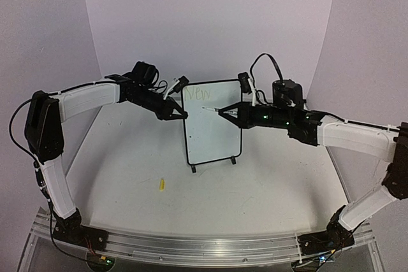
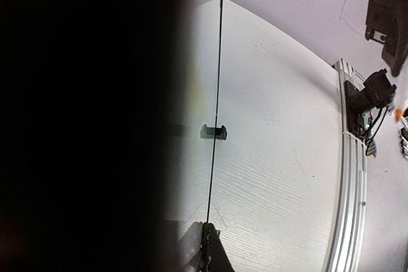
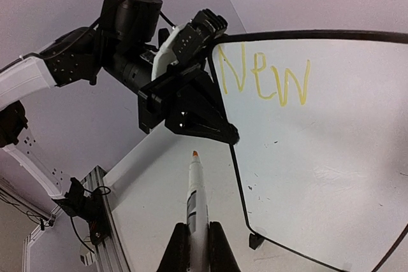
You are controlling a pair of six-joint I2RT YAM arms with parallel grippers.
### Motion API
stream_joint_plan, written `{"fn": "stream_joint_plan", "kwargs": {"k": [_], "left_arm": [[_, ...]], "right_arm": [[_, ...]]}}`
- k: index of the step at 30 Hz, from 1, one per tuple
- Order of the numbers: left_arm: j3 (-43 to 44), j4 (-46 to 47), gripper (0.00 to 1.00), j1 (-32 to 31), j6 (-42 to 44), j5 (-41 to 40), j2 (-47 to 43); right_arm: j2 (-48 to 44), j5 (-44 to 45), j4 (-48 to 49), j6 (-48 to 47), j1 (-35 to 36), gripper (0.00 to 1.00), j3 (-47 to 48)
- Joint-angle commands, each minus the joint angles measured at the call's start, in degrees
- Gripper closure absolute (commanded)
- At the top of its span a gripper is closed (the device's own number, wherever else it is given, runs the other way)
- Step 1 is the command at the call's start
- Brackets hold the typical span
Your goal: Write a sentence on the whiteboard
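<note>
I see the whiteboard [image 1: 213,135] standing upright on its two small black feet near the middle of the table [image 1: 121,176], a white panel in a thin black frame with rounded corners. Of the sentence [image 3: 264,79], only "New" shows, in yellow-green strokes near its top edge.

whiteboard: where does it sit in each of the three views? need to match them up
Top external: the whiteboard stands upright at the centre of the picture.
Left wrist: seen edge-on, a thin dark near-vertical line just right of centre.
Right wrist: its face fills the right half, with yellow "New" at the top.
Shared landmark: the board's black foot.
</note>
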Motion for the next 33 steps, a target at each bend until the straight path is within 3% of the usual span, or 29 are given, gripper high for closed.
{"fn": "stream_joint_plan", "kwargs": {"k": [1,14,33], "left_arm": [[-1.81,-3.71,1.0,0.11,1.37,-0.98,-2.16],[-2.21,-3.54,1.0,0.12,1.57,-1.59,-2.2],[-1.87,-3.7,1.0,0.11,1.96,-1.77,-2.19]], "right_arm": [[5.08,-2.37,5.88,1.81,0.24,1.0,1.89],[13.54,-0.39,6.63,2.08,1.14,1.0,8.53],[17.37,4.64,6.77,2.96,1.13,1.0,11.97]]}}
